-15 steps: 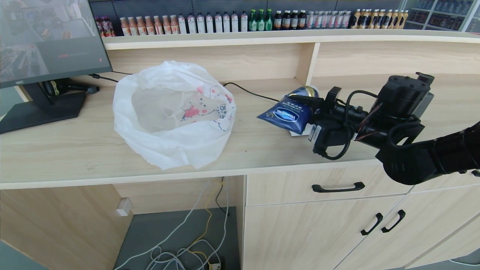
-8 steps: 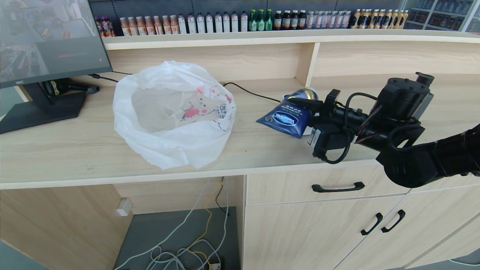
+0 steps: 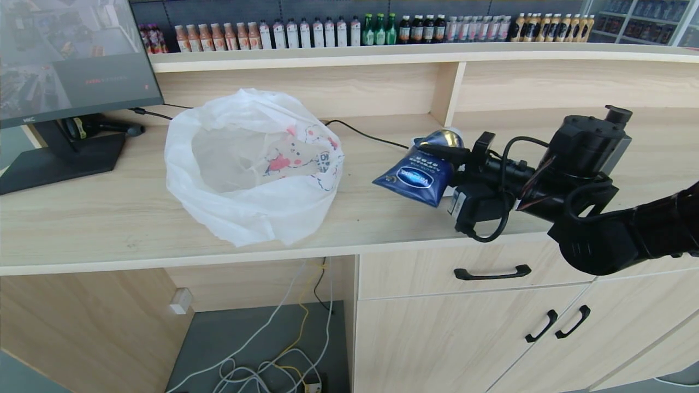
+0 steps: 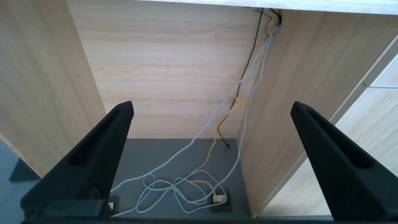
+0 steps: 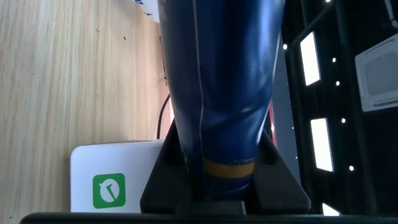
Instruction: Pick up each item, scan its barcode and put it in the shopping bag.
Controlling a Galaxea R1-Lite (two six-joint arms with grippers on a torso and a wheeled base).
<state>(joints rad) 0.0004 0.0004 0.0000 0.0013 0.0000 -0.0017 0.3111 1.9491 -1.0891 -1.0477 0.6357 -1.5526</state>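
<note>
Blue squeeze tube (image 3: pixel 413 177) with a gold cap, held off the counter (image 3: pixel 109 213) by the right gripper (image 3: pixel 449 166); the flat crimped end points toward the shopping bag (image 3: pixel 251 207), the cap end sits at the gripper. Right gripper, right wrist view (image 5: pixel 221 180): black fingers pressed against both sides of the tube (image 5: pixel 217 93), pinching it just above a gold band. White box with a green mark (image 5: pixel 112 180): lies on the wooden counter directly beneath the held tube. Shopping bag: thin white plastic with a red and blue cartoon print, standing on the counter with its mouth wide open, well apart from the tube, between it and the monitor (image 3: pixel 65 54). Black handheld device (image 3: pixel 104 126): rests on the monitor's stand. Black cable (image 3: pixel 366 134): runs along the counter behind the bag. Bottles (image 3: pixel 355 30): one row on the shelf behind the counter. Left gripper (image 4: pixel 212 106): fingers spread wide apart, nothing between them, in front of the open bay under the counter. Loose cables (image 4: pixel 199 180): white, grey and yellow, hanging down and coiled on the dark floor there.
</note>
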